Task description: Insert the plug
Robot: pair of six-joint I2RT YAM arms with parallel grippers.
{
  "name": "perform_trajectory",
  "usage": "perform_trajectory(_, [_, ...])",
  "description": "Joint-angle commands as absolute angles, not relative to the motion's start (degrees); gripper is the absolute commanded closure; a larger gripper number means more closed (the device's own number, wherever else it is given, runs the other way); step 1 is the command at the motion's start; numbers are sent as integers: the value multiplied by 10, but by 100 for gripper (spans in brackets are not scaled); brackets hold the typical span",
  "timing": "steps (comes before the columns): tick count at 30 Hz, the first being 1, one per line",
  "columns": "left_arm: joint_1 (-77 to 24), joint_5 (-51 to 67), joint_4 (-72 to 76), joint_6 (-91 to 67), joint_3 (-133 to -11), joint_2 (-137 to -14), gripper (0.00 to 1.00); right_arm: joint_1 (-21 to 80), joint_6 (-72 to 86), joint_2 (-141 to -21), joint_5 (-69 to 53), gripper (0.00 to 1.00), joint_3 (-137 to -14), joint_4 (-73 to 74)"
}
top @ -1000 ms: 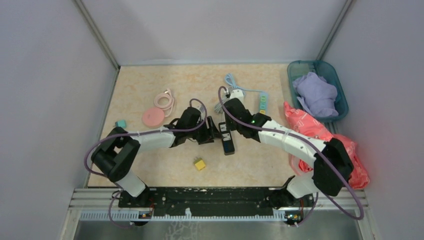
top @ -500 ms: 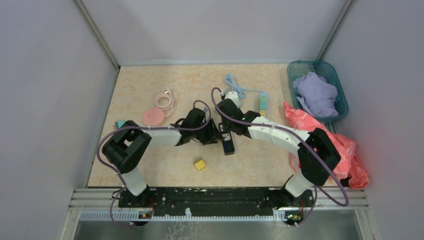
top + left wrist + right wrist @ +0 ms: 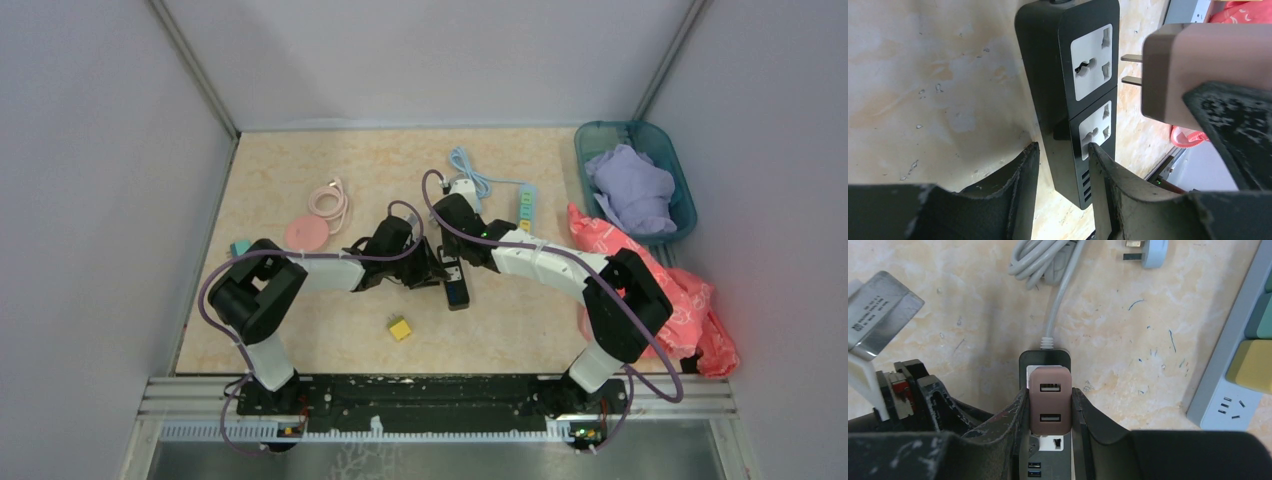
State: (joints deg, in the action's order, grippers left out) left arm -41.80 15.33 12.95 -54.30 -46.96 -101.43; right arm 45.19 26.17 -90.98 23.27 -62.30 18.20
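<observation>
1. Worked over a beige table (image 3: 300,180), with both arms reaching in to meet near its middle.
2. Found the black power strip (image 3: 1068,75) lying flat there, running straight out ahead of the left gripper (image 3: 1062,150). Saw its grey cord (image 3: 1058,315) leading away beyond the right gripper (image 3: 1049,392).
3. Held the left gripper part open around the strip's near end, one finger at each long side. Left two white sockets (image 3: 1091,61) showing just past the fingertips.
4. Grasped the brown plug (image 3: 1050,401) in the right gripper, fingers pressed to its two sides and its two USB ports facing the wrist camera.
5. Held the plug directly over the strip's cord end, ahead of and to the right of the left fingertips.
6. Pointed the two metal prongs (image 3: 1130,57) at the farther socket, near it but still clear of its face, so not yet inserted.
</observation>
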Motion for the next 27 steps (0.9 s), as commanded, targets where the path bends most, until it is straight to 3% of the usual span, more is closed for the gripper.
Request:
perform_trajectory(1, [-420,158,137,-545,-466,-1024,54,445,270,-919,234,100,-622,155])
perform_trajectory(19, [-421,162,141,-549,-463,-1023,55,439,289,-943,228,100,-599,149])
perform_trajectory(27, [-421,163,143,-553,-459,-1023,55,438,277,-921,226,100,-555,72])
